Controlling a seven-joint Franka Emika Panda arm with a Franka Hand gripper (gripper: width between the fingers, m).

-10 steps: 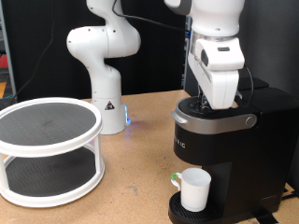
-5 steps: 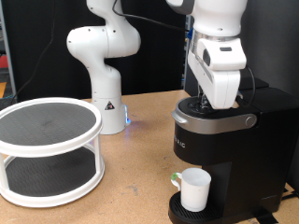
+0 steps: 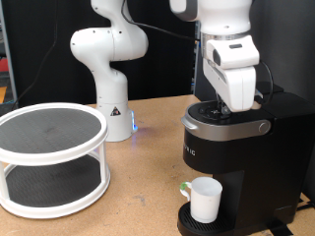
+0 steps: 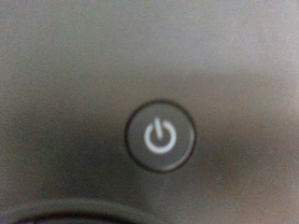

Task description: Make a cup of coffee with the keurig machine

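Note:
The black keurig machine [image 3: 246, 147] stands at the exterior view's right, its lid down with the silver-grey rim [image 3: 228, 128] around it. The white cup [image 3: 205, 199] stands upright on the drip tray under the spout, handle towards the exterior view's left. My gripper [image 3: 232, 110] points down onto the top of the machine, right over the lid; its fingers are hidden by the hand. The wrist view shows the machine's dark top very close, with a round power button [image 4: 161, 137] and its white power symbol. No fingers show there.
A white two-tier round rack [image 3: 49, 157] with dark mesh shelves stands on the wooden table at the exterior view's left. A second white robot arm's base [image 3: 110, 69] stands behind, near the middle. A small blue light glows at its foot.
The hand has barely moved above the machine's top. The cup and the machine have not moved.

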